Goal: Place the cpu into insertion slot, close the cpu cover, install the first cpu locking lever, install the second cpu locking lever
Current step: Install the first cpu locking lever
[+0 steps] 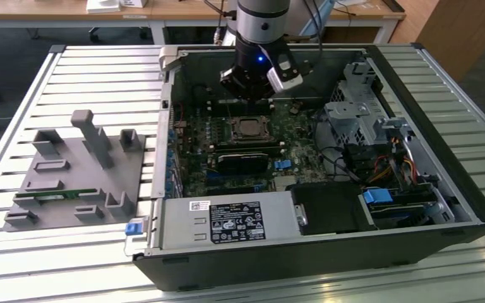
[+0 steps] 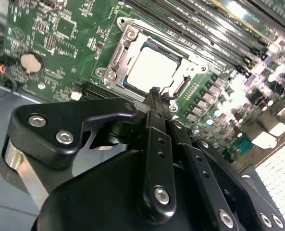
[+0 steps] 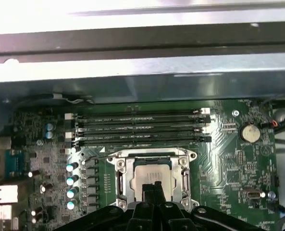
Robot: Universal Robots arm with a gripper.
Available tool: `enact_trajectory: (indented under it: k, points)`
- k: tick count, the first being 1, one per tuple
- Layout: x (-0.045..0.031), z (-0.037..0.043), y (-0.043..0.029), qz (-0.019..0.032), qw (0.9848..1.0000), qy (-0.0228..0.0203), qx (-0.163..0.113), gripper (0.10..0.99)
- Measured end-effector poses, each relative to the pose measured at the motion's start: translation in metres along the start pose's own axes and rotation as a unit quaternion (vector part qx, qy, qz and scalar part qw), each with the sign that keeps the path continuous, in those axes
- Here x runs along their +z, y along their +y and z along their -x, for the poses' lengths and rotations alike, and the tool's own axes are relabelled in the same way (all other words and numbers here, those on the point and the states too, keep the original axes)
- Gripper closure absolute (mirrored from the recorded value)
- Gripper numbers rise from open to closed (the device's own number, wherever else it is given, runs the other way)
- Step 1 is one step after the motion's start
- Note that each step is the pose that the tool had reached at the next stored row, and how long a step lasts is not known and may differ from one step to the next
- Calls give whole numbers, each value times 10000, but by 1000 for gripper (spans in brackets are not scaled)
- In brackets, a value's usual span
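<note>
The cpu (image 2: 154, 70) lay flat in the insertion slot (image 3: 185, 180), its dull silver top showing through the window of the cpu cover (image 2: 118, 53), which looked to be folded down around it. I judged the chip light, stiff and smooth. Its underside contacts are fragile, so I would take it only by two opposite edges and keep it level. The cover I took for thin springy sheet metal, best pushed at its free edge. The socket sat near the middle of the green motherboard (image 3: 229, 144), just beside the row of long memory slots (image 3: 137, 127). The gripper (image 2: 154, 94) hung directly over the edge of the socket. Its fingers (image 2: 156, 125) were closed tip to tip, and I could not make out whether a thin lever wire was caught between them. The board lay inside the open computer case (image 1: 444, 126), which rested towards the exterior view's right edge of the slatted table (image 1: 99, 69), and a grey fixture block (image 1: 74, 177) stood nearer the opposite edge. A white printed label (image 1: 234, 221) sat on the power supply at the case's near edge; I left its print unread.
</note>
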State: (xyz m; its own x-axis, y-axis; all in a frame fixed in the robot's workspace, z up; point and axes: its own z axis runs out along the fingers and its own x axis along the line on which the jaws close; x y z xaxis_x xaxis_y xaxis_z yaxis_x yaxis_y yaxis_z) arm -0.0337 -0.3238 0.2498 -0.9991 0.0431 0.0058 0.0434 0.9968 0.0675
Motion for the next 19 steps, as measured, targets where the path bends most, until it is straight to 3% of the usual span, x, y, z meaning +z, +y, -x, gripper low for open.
enact_trajectory:
  k: [9, 16, 17, 19]
  points:
    - [4, 0, 0, -1, 9979, 8, -654, 980]
    - [5, -27, -1, 0, 9977, 0, -681, 980]
    - [5, -90, -4, -1, 9977, -5, -680, 980]
    - [6, -121, -5, -1, 9979, -7, -653, 980]
